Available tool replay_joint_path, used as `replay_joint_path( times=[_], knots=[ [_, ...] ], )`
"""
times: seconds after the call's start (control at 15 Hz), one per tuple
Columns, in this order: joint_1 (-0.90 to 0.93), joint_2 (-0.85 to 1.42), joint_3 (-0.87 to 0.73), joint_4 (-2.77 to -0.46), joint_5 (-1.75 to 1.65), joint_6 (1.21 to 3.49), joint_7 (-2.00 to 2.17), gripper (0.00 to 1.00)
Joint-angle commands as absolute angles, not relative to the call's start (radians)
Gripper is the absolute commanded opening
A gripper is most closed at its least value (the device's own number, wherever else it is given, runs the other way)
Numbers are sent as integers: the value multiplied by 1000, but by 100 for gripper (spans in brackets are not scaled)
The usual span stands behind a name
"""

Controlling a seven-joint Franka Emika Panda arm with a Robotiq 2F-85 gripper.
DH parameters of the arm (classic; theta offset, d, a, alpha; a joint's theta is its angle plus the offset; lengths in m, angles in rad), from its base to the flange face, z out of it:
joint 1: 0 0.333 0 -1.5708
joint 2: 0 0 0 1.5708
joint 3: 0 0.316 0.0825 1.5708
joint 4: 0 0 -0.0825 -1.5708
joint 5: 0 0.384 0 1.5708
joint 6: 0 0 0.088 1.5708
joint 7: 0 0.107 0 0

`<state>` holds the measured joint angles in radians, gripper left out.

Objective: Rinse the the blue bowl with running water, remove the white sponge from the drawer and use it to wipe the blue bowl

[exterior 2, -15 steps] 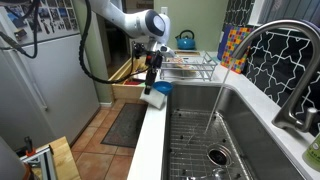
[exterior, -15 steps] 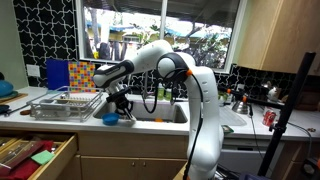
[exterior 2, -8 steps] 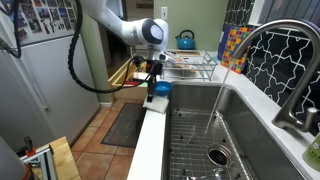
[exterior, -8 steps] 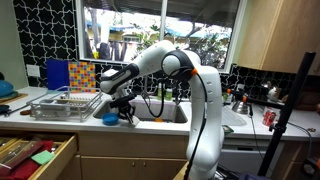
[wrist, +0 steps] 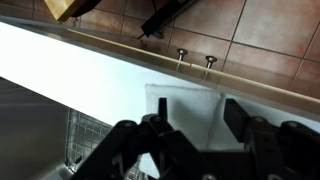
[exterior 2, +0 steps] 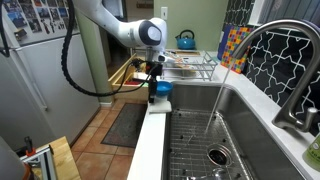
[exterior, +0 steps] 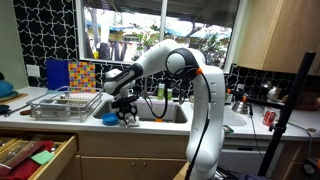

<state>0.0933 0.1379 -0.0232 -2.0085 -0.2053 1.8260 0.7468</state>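
Gripper (exterior: 125,113) over sponge (wrist: 186,108) at the counter's (exterior 2: 146,150) front edge.
Bowl (exterior 2: 162,88) just beside it; whether the fingers (wrist: 243,120) pinch the sponge cannot be told.

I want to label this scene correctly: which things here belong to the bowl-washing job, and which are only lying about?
For the job:
- the blue bowl
- the white sponge, between the fingers of the claw
- the open drawer
- the faucet, with water running

Lying about:
- the wire dish rack
- the blue kettle
- the red can
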Motion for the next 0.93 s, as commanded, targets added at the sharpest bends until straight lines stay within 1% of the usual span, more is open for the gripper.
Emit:
replay_joint_path(
  times=[0.0,0.07,0.13,0.27,0.53,0.87],
  knots=[
    [75,80,-13,-2059,-169,1865,727,93],
    [74,75,-12,-2059,-161,1861,721,99],
    [72,70,-10,-2061,-152,1861,715,100],
    [70,50,-7,-2056,-120,1849,690,100],
    [69,-28,-7,-2056,-177,1888,686,100],
    [47,-119,-2,-2004,-151,1933,693,100]
  ],
)
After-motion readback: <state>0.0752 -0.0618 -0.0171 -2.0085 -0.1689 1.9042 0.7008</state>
